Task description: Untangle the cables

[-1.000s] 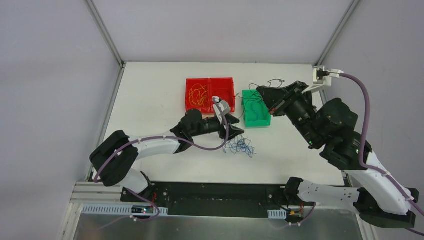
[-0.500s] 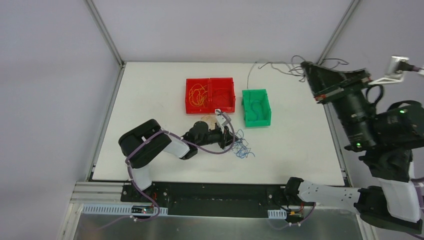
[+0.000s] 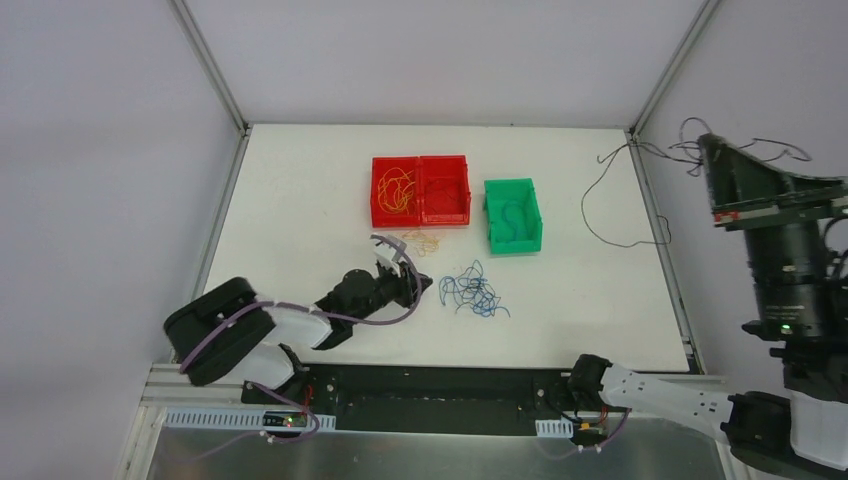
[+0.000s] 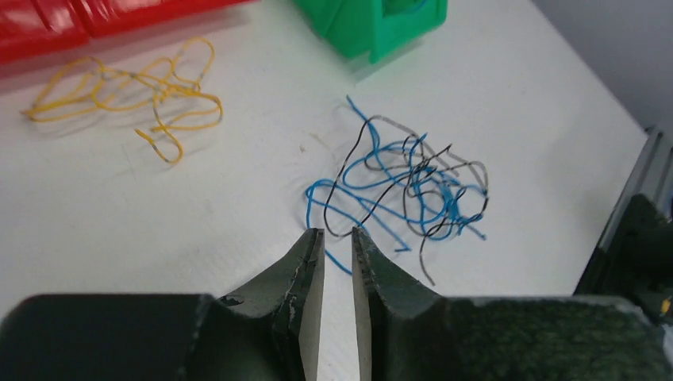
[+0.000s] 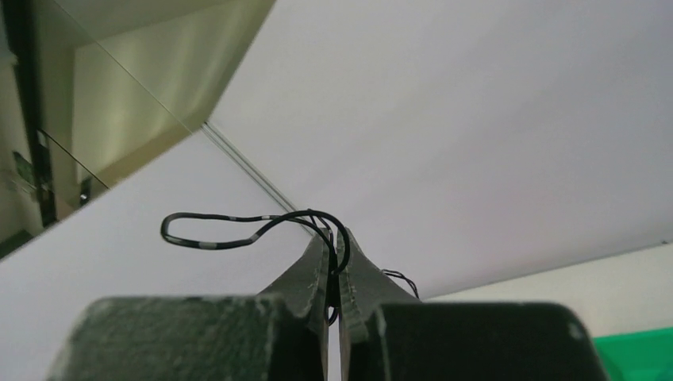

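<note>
Above white tbl (image 3: 300,200), right gripper (image 5: 333,240) clamps dark cable (image 5: 214,215); left gripper (image 4: 337,234) ajar.

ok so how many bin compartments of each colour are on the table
red compartments: 2
green compartment: 1
total: 3

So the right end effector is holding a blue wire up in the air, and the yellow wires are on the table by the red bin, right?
Not quite. The wire pinched in the right end effector is black, not blue; the right wrist view shows it. The yellow wires do lie on the table by the red bin.
</note>
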Motion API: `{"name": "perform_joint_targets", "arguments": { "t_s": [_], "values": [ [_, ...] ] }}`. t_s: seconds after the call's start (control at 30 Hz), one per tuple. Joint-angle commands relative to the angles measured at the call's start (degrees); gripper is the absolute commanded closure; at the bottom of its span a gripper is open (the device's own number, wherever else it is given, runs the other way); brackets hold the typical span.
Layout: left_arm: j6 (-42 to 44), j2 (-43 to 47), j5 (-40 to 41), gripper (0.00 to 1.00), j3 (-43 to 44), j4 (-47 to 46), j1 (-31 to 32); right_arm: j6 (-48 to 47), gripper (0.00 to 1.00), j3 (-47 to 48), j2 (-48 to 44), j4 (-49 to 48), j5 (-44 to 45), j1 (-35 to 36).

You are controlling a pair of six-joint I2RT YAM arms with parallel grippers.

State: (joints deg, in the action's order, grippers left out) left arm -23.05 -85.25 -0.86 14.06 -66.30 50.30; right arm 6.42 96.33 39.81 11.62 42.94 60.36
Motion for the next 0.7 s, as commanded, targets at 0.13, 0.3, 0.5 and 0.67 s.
{"name": "perform_joint_targets", "arguments": {
  "t_s": [0.13,0.3,0.5,0.67],
  "values": [
    [-4.41,33.69,16.89,0.56,-0.56,33.27,0.44,-5.78,1.00,-12.47,1.60,-6.57,0.53,0.03],
    [-5.56,48.61,26.46,0.35,0.46,49.55,0.45,-9.43,1.00,-16.16,6.68,-11.26,-0.06,-0.04],
    [-6.08,47.87,30.17,0.27,0.19,51.06,0.47,-13.64,1.00,-17.20,15.88,-16.99,-0.09,-0.44],
    [-5.19,36.10,30.84,0.25,4.14,48.52,0.42,-12.86,1.00,-17.11,22.53,-19.43,-0.77,-3.22]
  ]
}}
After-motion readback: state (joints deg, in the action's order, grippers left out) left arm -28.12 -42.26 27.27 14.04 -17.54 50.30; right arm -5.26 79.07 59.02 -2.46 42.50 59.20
